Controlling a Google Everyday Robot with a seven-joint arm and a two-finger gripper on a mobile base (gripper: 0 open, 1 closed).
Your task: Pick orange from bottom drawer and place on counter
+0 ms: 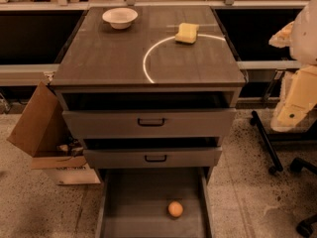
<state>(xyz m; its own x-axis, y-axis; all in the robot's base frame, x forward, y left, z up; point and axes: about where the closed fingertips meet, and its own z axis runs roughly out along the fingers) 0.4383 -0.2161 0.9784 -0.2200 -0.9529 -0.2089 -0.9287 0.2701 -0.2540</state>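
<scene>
I've got the counter (pixel 109 58) in view: dark wood-grain top with a thin white arc marked on it. White bowl (pixel 120 18) sits upright at back left. Yellow sponge (pixel 187 32) lies flat at back right, on the arc line. The two are well apart. Gripper (pixel 292 114) is at the right edge of my view, off the counter.

Counter (pixel 99 58): dark grey-brown wood grain, with a thin white arc toward the right edge.
Bowl (pixel 120 17), back left corner: white.
Sponge (pixel 187 32), back right: yellow.
Bottom drawer (pixel 138 197): plain grey.
Orange (pixel 175 209): orange.
Gripper (pixel 292 113), beyond the counter's right edge: cream-white.
Cardboard box (pixel 37 123), left: brown.
</scene>
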